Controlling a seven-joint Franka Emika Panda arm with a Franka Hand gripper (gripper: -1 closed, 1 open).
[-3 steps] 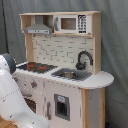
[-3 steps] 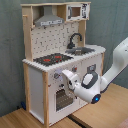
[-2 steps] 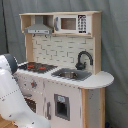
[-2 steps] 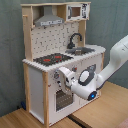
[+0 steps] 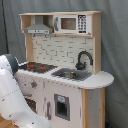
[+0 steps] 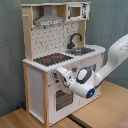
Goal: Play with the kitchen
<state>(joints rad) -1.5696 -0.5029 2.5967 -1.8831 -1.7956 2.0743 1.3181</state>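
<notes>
The kitchen [image 5: 70,97] is a tall toy of pale wood and white panels, seen in both exterior views. Its black hob with red rings [image 6: 50,59] lies beside the sink [image 6: 83,50] and the black faucet [image 6: 75,39], under a grey hood [image 6: 49,20]. My gripper [image 6: 60,75] is up against the front panel just below the hob, at knob height and above the oven window [image 6: 62,99]. In the first exterior view my white arm [image 5: 11,97] covers the kitchen's lower left corner, and the gripper does not show there.
A toy microwave [image 5: 71,23] sits in the upper shelf. The kitchen stands on a wooden table [image 6: 107,107], with a grey curtain [image 5: 115,50] behind. The rounded counter end [image 5: 100,80] juts out past the sink.
My arm has shifted slightly, bringing the gripper closer against the front panel below the hob. The kitchen itself has not moved.
</notes>
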